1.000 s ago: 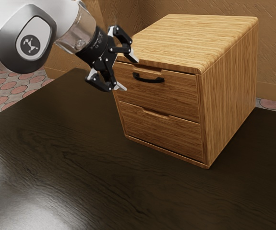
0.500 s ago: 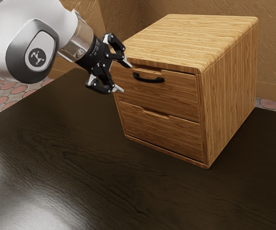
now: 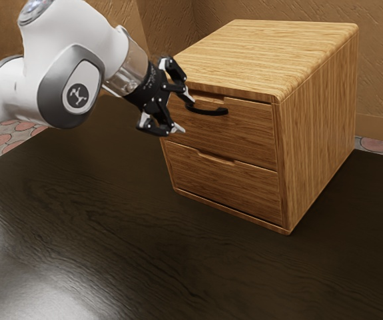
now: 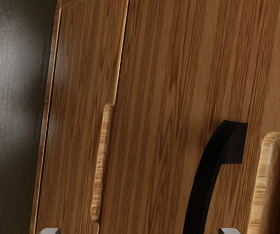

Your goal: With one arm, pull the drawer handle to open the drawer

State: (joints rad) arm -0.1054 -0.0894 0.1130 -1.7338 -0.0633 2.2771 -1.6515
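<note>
wooden top drawer (image 3: 244, 133) of a light-wood cabinet (image 3: 321, 113), front flush and shut, black curved bar handle (image 3: 208, 109) lying horizontal near its upper edge

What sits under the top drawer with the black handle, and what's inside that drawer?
Under the top wooden drawer sits a second wooden drawer with a wooden lip pull. The top drawer's front covers its inside, so any contents are hidden.
</note>
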